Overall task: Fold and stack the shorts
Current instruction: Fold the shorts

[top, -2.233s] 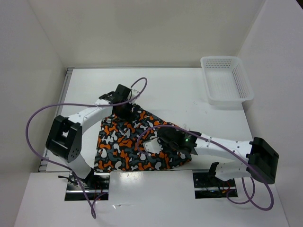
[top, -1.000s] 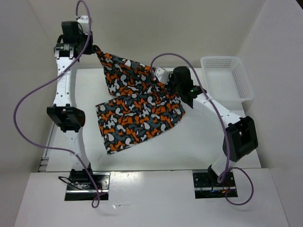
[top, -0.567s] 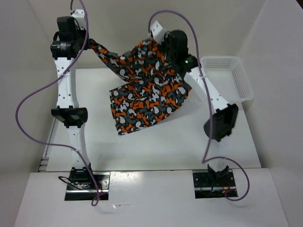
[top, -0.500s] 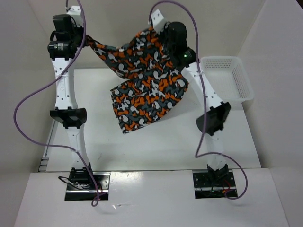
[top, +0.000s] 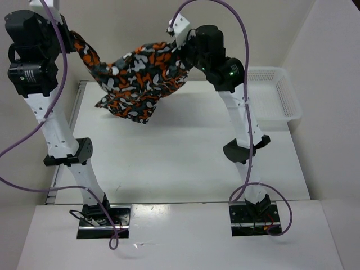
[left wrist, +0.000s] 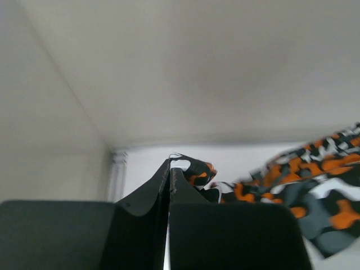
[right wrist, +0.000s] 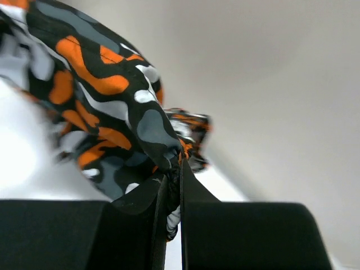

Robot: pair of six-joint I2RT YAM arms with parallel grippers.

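From above you cannot see either pinch: the left fingers (left wrist: 145,198) hide behind their wrist at the upper left frame edge, the right fingers (right wrist: 140,203) in cloth at upper centre. The wrist views show each pair pressed together on a bunched edge of the shorts (top: 140,73), which hang slung between them above the far surface (top: 180,152), too crumpled to tell waistband from leg. The white mesh basket (top: 277,97) at right sits partly behind the right arm (top: 241,115).
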